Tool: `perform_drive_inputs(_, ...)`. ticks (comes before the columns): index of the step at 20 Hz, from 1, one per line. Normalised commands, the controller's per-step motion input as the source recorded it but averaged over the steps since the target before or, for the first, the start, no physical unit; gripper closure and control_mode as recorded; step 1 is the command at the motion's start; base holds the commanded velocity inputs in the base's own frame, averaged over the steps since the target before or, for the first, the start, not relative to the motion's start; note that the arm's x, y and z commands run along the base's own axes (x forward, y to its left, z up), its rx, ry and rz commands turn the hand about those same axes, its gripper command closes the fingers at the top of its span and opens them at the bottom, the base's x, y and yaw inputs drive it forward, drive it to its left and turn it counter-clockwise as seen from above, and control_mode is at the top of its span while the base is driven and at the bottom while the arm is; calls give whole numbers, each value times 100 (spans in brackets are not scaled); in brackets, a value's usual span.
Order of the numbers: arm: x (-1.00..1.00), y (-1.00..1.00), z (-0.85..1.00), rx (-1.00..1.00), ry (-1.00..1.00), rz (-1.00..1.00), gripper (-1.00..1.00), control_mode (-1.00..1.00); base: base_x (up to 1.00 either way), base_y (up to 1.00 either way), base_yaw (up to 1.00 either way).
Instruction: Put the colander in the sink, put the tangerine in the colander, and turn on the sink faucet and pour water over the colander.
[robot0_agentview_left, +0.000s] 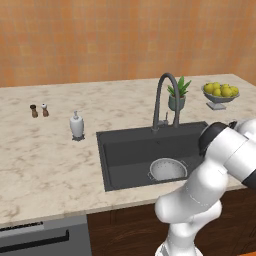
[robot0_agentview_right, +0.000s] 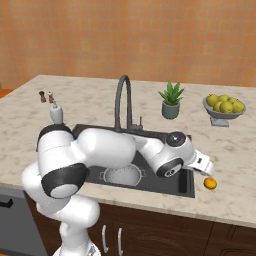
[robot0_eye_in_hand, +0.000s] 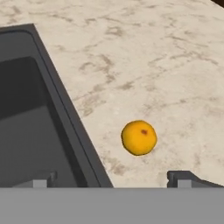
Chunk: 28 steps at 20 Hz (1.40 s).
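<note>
The colander (robot0_agentview_left: 167, 169) sits in the sink (robot0_agentview_left: 125, 150), near the front wall, so the first job looks done. The tangerine (robot0_agentview_right: 210, 183) lies on the counter (robot0_agentview_right: 235, 165) just right of the sink, near the front edge. The gripper (robot0_agentview_right: 207, 170) hangs just above the fruit with its fingers spread wide and nothing in them. In the hand view the tangerine (robot0_eye_in_hand: 139, 138) sits a bit ahead of the two finger tips, between them. The next move is likely to go down and close on it. The fruit is round and may roll if one finger bumps it first, and it could drop off the front edge. A loose hold could let it slip on the way to the colander. The faucet (robot0_agentview_left: 165, 100) stands at the back of the sink, and no water shows
</note>
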Motion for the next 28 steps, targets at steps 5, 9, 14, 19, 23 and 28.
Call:
perform_drive_inputs(5, -18, -36, 0, 0, 0, 0, -100, -100, 0, 0, 0)
perform_drive_inputs(9, -7, -38, -2, 0, 4, 0, -100, -100, 0, 0, 0)
perform_drive_inputs(14, 0, -30, -17, 2, 5, 0, -100, -100, 0, 0, 0)
perform_drive_inputs(19, 0, -23, -27, 8, 5, 0, -100, -100, 0, 0, 0)
perform_drive_inputs(23, 7, -8, -27, 11, 2, 0, -100, -100, 0, 0, 0)
perform_drive_inputs(28, 7, -11, -27, 7, 0, 0, -100, -100, 0, 0, 0)
